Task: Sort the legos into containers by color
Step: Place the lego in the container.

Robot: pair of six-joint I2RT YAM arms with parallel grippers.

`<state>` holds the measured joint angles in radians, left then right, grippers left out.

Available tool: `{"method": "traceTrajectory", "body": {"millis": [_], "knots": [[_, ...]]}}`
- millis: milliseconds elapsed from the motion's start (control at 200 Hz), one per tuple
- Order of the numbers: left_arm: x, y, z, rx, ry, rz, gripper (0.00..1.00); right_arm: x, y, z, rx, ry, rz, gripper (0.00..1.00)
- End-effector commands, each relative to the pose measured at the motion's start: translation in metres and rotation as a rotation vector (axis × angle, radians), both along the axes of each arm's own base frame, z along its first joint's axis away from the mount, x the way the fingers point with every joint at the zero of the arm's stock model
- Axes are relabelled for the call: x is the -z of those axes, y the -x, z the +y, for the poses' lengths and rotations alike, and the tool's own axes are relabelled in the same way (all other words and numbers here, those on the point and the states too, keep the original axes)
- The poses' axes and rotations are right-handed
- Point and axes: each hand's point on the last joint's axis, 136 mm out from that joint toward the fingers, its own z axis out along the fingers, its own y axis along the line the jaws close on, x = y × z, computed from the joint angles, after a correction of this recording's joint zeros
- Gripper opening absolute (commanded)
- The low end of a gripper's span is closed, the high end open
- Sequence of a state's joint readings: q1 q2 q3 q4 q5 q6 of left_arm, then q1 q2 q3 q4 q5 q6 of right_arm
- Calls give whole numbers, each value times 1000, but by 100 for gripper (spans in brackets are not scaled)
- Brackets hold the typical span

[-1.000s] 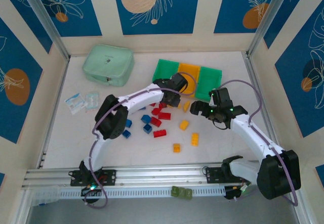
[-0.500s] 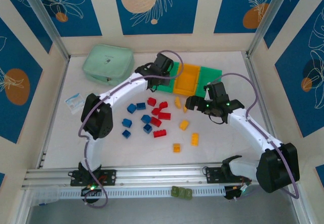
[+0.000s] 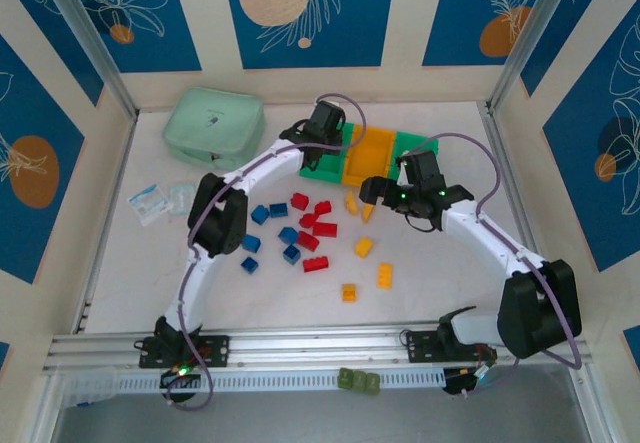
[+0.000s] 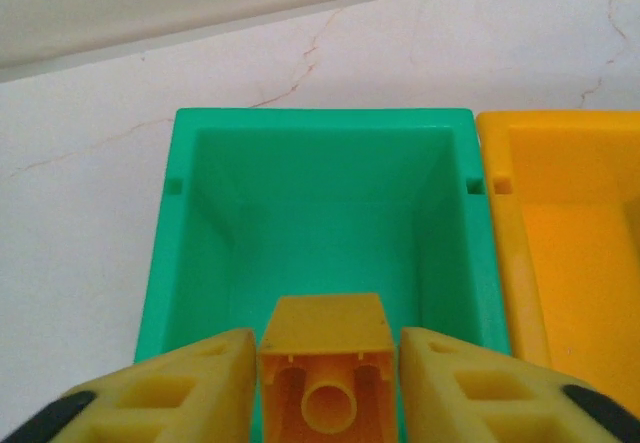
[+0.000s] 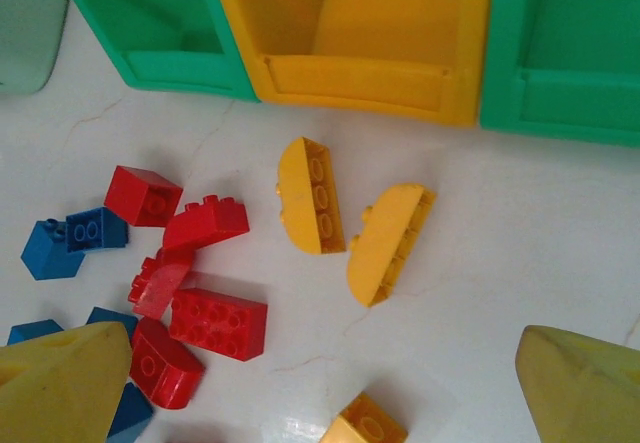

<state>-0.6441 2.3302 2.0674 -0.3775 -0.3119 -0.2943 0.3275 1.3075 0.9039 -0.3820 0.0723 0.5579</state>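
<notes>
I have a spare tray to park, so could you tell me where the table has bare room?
Bare: the near-left corner, between the packets, the left arm and the front rail; also the strip between the containers and the right wall. Crowded: the middle, strewn with legos.

The left end effector (image 4: 322,351) has carried a yellow lego (image 4: 322,393) over the left green container (image 4: 320,198)

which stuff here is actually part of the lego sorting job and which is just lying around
Job:
- red legos, blue legos, yellow legos on the table
- yellow brick over a green bin
- row of three bins

Lying about:
- mint-green zip case
- clear packets
- olive-green blocks
</notes>
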Motion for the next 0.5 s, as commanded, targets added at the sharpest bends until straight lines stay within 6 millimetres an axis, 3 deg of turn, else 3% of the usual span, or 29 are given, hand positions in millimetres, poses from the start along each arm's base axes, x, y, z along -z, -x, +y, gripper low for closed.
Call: {"method": "traceTrajectory", "body": {"millis": [0, 70, 230, 495], "knots": [[-20, -12, -5, 15, 20, -53, 47, -14, -4, 11, -28, -47, -20, 99], [-29, -10, -9, 44, 37, -62, 53, -16, -4, 11, -29, -49, -23, 99], [-58, 3, -10, 72, 100, -55, 54, -19, -2, 8, -18, -48, -21, 99], [-71, 58, -16, 173, 230, 101, 60, -10, 13, 1, -3, -52, 40, 99]]}}
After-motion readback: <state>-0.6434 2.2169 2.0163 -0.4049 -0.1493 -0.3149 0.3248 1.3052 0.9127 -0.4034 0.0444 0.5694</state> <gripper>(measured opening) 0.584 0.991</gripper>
